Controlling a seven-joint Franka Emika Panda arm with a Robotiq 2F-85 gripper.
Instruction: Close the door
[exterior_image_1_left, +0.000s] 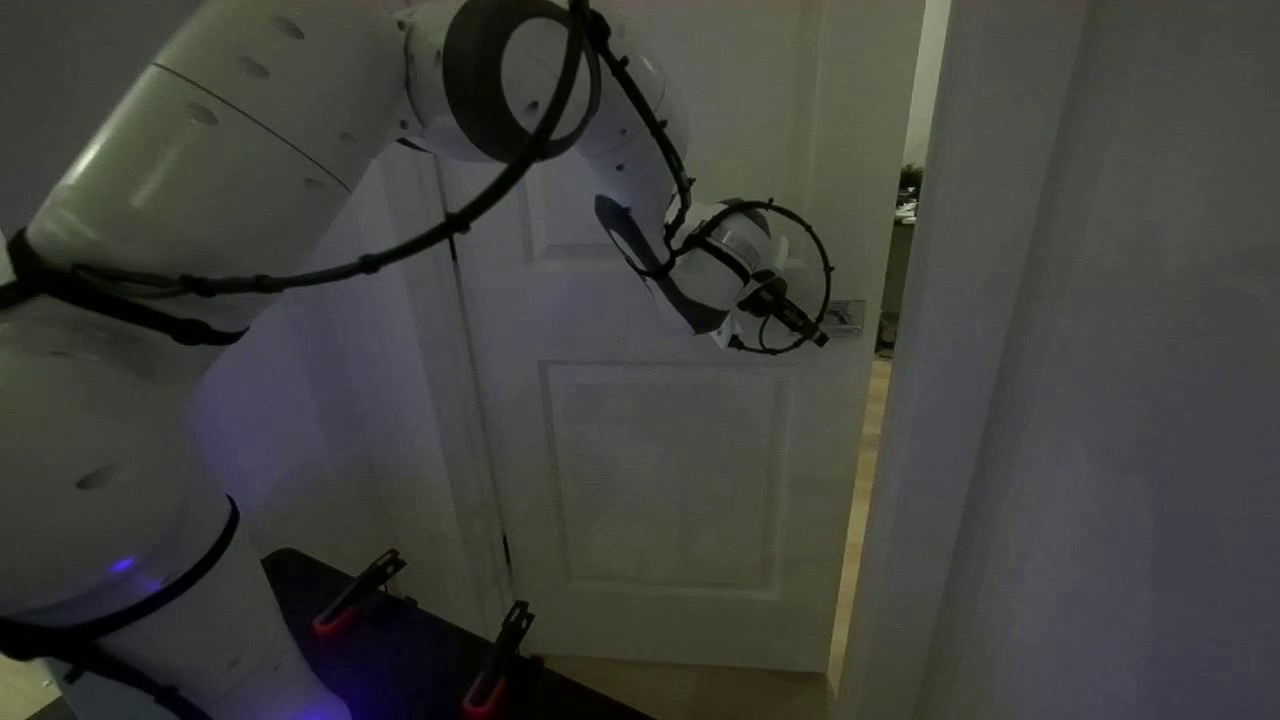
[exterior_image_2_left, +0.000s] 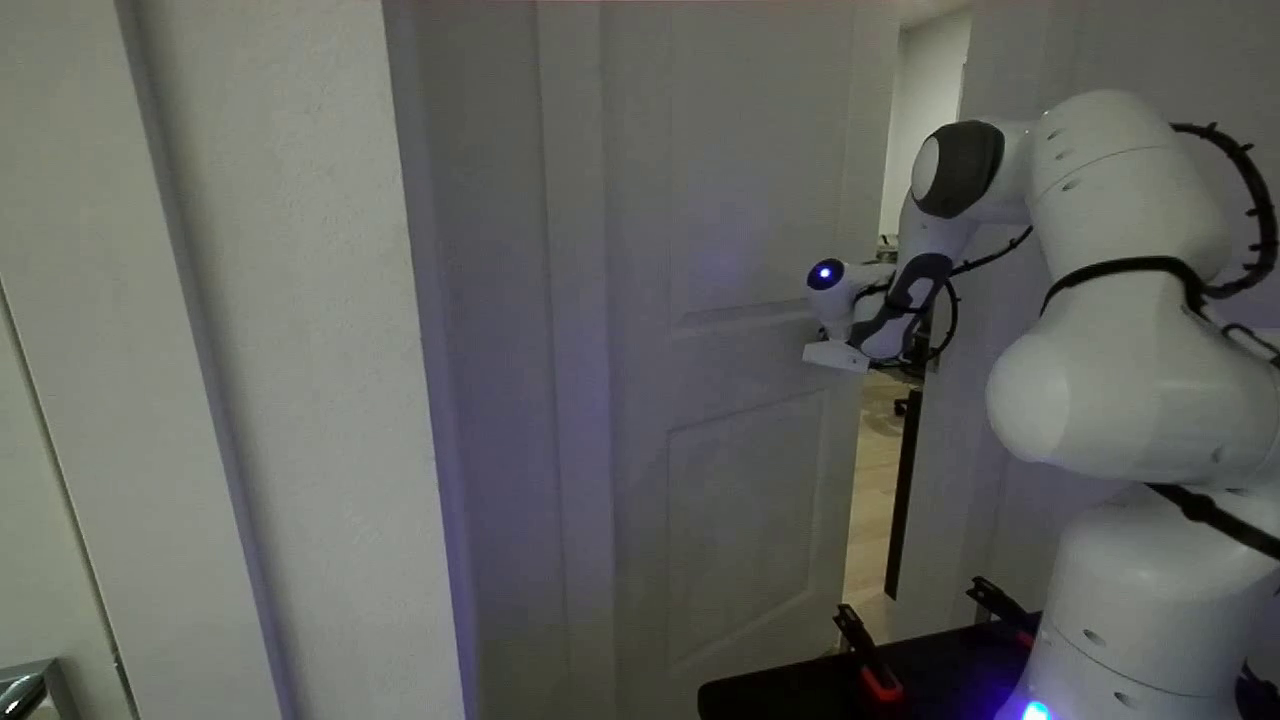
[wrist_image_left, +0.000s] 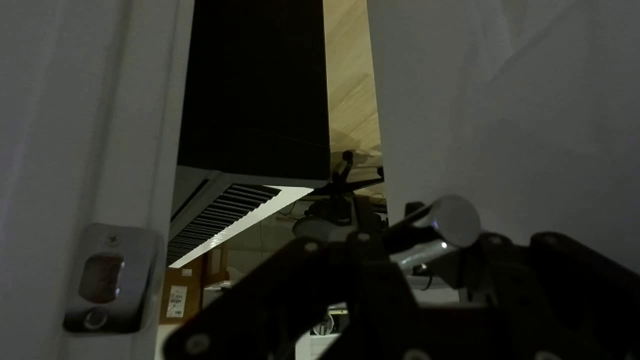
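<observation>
The tall white panelled door (exterior_image_1_left: 665, 470) stands ajar, with a narrow gap along its handle side. It also shows in an exterior view (exterior_image_2_left: 740, 470) and at the right of the wrist view (wrist_image_left: 500, 110). Its silver lever handle (exterior_image_1_left: 846, 317) shows in the wrist view (wrist_image_left: 454, 220) with its round end between my dark fingers. My gripper (exterior_image_1_left: 808, 328) is at handle height beside the door. In the wrist view the fingers (wrist_image_left: 424, 247) are part-way apart around the lever; whether they clamp it is too dark to tell. The arm mostly hides the gripper in an exterior view (exterior_image_2_left: 912, 352).
The door frame with a metal strike plate (wrist_image_left: 112, 280) borders the gap. Through the gap are a tall dark unit (wrist_image_left: 255, 90), a chair base (wrist_image_left: 345, 175) and light floor (wrist_image_left: 350, 80). A black mounting board (exterior_image_1_left: 420, 660) with red-black clamps surrounds the arm base.
</observation>
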